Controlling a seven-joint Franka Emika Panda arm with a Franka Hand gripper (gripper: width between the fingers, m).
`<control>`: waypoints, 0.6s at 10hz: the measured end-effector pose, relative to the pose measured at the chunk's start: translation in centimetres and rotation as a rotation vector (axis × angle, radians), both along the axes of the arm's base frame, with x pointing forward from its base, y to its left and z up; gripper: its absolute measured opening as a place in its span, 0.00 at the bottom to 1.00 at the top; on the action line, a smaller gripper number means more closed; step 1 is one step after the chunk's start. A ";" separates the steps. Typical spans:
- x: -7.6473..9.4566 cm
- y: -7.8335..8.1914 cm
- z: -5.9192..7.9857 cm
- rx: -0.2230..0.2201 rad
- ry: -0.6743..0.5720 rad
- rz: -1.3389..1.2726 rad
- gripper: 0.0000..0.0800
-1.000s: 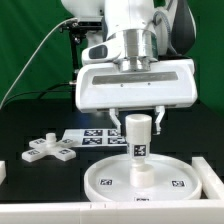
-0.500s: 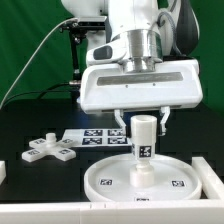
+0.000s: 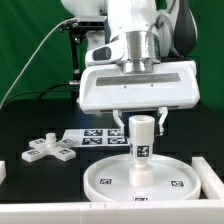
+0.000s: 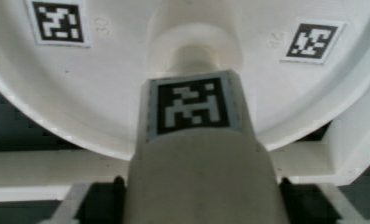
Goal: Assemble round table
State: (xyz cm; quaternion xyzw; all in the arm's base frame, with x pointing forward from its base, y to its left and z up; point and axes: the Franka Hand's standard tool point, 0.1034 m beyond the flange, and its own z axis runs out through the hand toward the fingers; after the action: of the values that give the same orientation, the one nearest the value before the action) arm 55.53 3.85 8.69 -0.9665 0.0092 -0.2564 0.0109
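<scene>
The large round disc [image 3: 100,185] lies flat at the front of the table. The short thick cylinder [image 3: 144,150] stands upright on the disc's central hub, its tag facing the camera. My gripper [image 3: 140,122] hangs tilted above it, and its fingers flank the cylinder's top. In the wrist view the cylinder [image 4: 196,150] fills the space between the dark pads of the gripper [image 4: 200,195], which touch its sides, with the disc [image 4: 93,90] beneath. The small cross-shaped piece [image 3: 48,150] lies on the black table toward the exterior view's left.
The marker board [image 3: 95,137] lies flat behind the disc. White bars sit at the exterior view's right edge [image 3: 212,180], left edge [image 3: 3,170] and along the front [image 3: 40,212]. A green backdrop stands behind the arm.
The cylinder's top has shifted slightly toward the exterior view's right between the fingers, then moved slightly back left. The disc and the cross-shaped piece have not moved.
</scene>
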 end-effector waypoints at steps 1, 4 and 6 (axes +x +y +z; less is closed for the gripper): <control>-0.2 0.2 -0.1 0.001 0.004 0.003 0.51; -0.4 0.1 -0.5 0.000 0.010 0.002 0.51; 0.4 0.0 -1.0 -0.003 -0.019 -0.002 0.51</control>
State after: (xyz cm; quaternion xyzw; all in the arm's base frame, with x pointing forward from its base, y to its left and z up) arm 55.94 3.90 7.70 -0.9640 0.0096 -0.2656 0.0092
